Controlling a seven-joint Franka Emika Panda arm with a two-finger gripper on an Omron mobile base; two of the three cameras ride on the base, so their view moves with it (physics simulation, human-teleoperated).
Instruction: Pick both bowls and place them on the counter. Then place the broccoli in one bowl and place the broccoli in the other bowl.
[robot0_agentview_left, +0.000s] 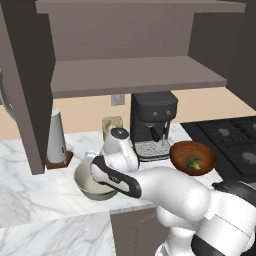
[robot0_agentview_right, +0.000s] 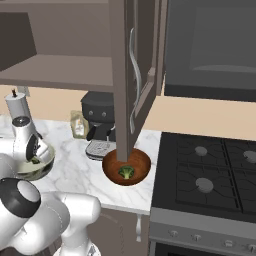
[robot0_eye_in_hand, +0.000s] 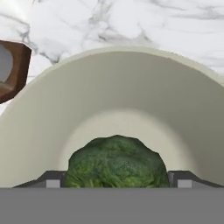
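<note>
Counting the scene, you see two bowls: the pale bowl (robot0_eye_in_hand: 109, 96) and the dark red-brown bowl (robot0_agentview_left: 193, 157), one broccoli (robot0_eye_in_hand: 116, 162) floret in each, gripper (robot0_eye_in_hand: 116, 181) jaws apart around the pale bowl's floret

A pale cream bowl (robot0_eye_in_hand: 131, 87) rests on the white marble counter (robot0_eye_in_hand: 131, 22). A green broccoli (robot0_eye_in_hand: 116, 162) lies inside it — between the two dark fingertips (robot0_eye_in_hand: 51, 180), jaws spread wide. A brown wooden block (robot0_eye_in_hand: 15, 70) stands beside the rim.
</note>
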